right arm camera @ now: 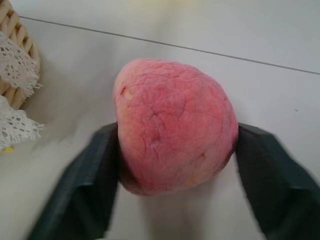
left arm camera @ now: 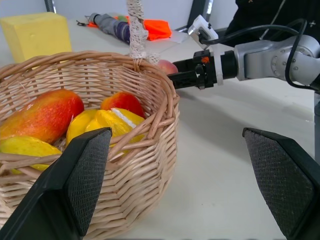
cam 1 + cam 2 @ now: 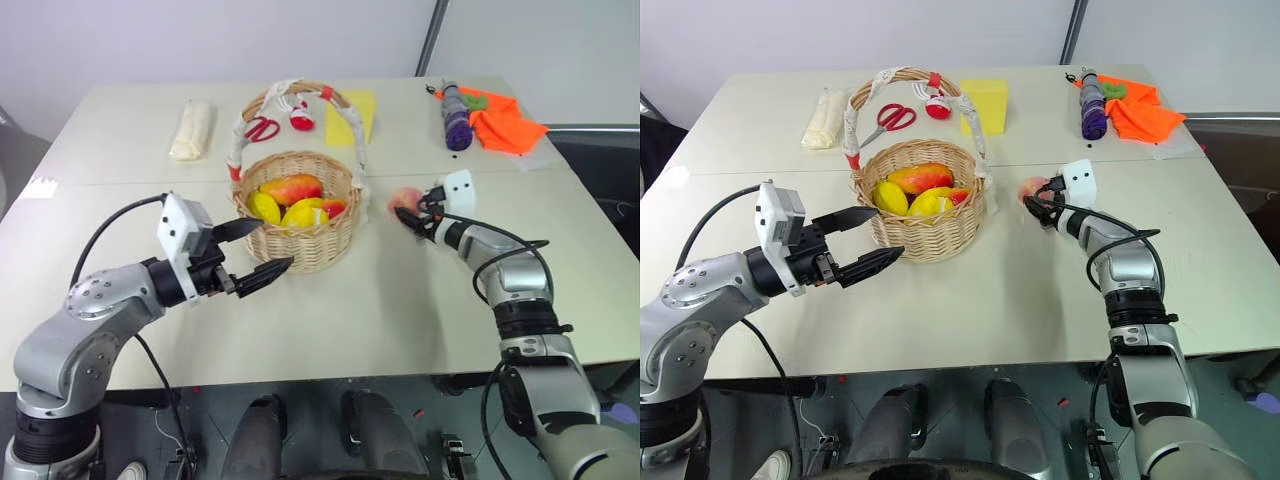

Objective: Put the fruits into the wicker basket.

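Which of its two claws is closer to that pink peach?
The right gripper: its fingers sit on either side of the peach. The left gripper is across the wicker basket, open.

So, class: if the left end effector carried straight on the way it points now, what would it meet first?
Most likely the wicker basket: the left end effector points at its near wall, fingers spread wide and empty. Depth between them is unclear.

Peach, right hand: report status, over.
Right hand fingers either side of the peach, closing. Left hand open, beside the wicker basket. Path to basket clear.
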